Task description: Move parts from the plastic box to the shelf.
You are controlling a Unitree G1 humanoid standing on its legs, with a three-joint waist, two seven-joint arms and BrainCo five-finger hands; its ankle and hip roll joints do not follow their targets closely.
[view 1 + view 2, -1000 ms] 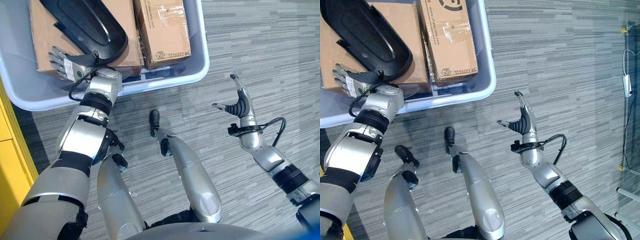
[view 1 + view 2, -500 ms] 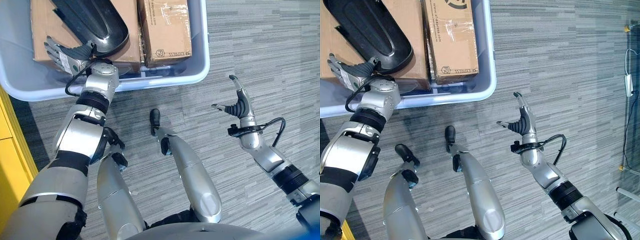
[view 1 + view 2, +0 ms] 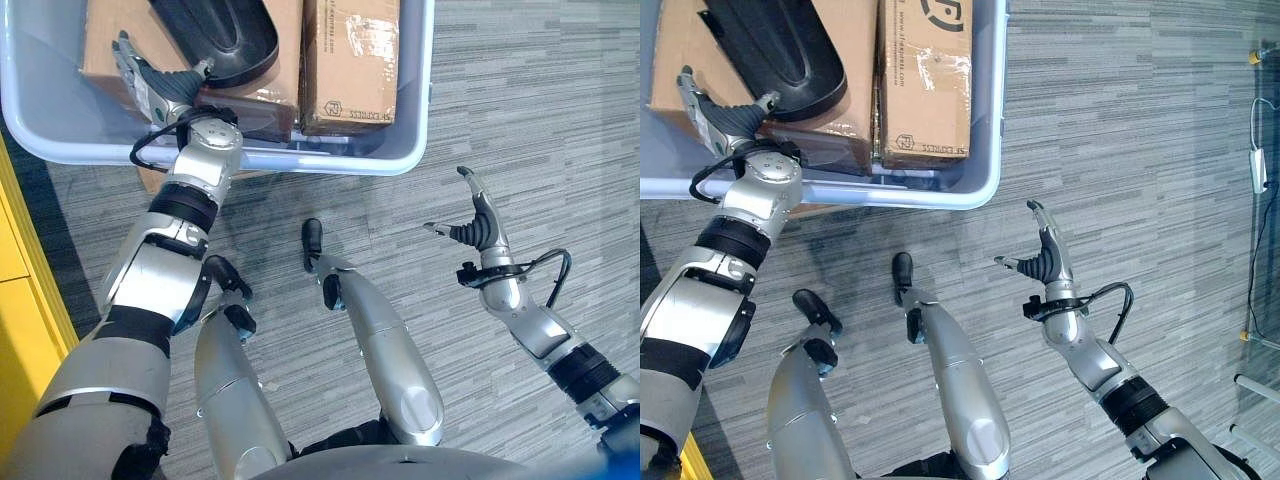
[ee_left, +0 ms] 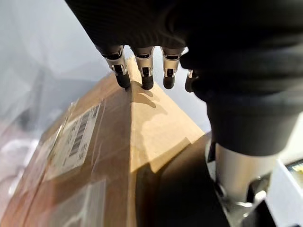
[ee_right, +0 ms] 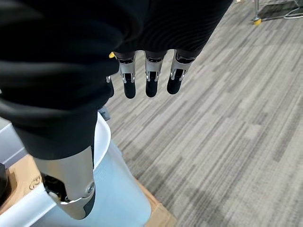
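Grey striped carpet [image 3: 520,110] covers the floor, and a pale blue plastic box [image 3: 395,160] sits on cardboard ahead of the robot, with a yellow panel [image 3: 20,270] along the robot's left edge.

Reaching over the box's near wall, the left hand [image 3: 160,90] is inside it with its fingers [image 4: 122,71] straight and spread, not clasping anything. In the left wrist view the dark fingertips lie just above the top edge of a large cardboard carton [image 4: 109,156]; whether they touch it cannot be told. The thumb points toward the black plastic part [image 3: 220,35] that lies on top of that carton.

Out to the robot's right, the right hand [image 3: 1045,260] is raised over bare carpet, well apart from the box, fingers extended and thumb out to the side, holding nothing. Its wrist view shows the straight fingers [image 5: 151,78] above the carpet.

Inside the box are two cardboard cartons: the large one under the left hand and a narrower cardboard carton [image 3: 350,60] beside it toward the robot's right, sealed with clear tape. One black moulded part rests across the large carton, close to the narrower one. Both cartons and the black part are in the plastic box.
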